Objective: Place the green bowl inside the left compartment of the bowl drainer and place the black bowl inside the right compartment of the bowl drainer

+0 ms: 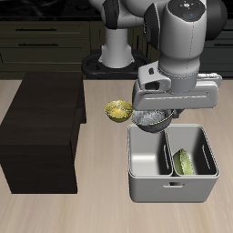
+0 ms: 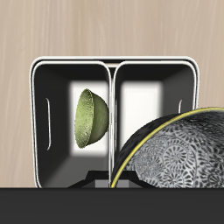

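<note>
The fingers (image 1: 153,115) of my arm are shut on the rim of the wide black bowl with the silvery speckled inside (image 1: 151,116), holding it in the air just behind the back edge of the grey metal two-well bowl drainer (image 1: 173,187). From the wrist I see the bowl's patterned inside hanging over one well. The small olive-green bowl (image 2: 90,117) already lies on its side in the other well. A small yellow-gold bowl (image 1: 118,111) sits on the light wooden counter (image 1: 55,211), beside a dark brown cabinet box (image 1: 41,132).
</note>
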Tool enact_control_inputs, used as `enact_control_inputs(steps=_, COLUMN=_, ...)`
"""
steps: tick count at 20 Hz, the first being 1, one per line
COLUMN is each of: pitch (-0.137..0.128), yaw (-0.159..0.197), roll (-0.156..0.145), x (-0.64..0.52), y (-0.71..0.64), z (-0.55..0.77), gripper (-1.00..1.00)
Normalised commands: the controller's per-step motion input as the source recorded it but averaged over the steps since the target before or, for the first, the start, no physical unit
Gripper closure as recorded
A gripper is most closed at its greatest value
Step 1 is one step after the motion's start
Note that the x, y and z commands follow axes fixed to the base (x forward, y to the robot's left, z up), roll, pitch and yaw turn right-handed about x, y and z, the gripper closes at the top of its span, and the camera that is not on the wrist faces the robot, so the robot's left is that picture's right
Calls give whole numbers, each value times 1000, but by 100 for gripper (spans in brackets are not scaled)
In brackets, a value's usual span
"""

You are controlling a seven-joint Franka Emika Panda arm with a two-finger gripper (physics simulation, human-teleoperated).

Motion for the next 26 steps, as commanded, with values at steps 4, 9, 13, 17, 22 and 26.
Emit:
enact_control_inputs(steps=4, pitch=23, yaw=-8, roll=3, x=26, y=60, z=-162, gripper=100)
enact_control_inputs(steps=9, pitch=13, yaw=-9, roll=1, x=22, y=-22, z=-122, gripper=100)
enact_control_inputs(steps=13, pitch=34, yaw=-32, roll=-18, x=90, y=-165, z=-180, gripper=100)
enact_control_inputs(steps=17, pitch=22, yaw=-12, roll=-7, x=1, y=-56, z=-125, gripper=100)
enact_control_inputs(steps=22, pitch=22, yaw=3, roll=11, x=-74, y=53, z=-138, gripper=-100)
enact_control_inputs(steps=26, pitch=10, yaw=27, roll=-10, x=-150, y=105, z=3, gripper=-100)
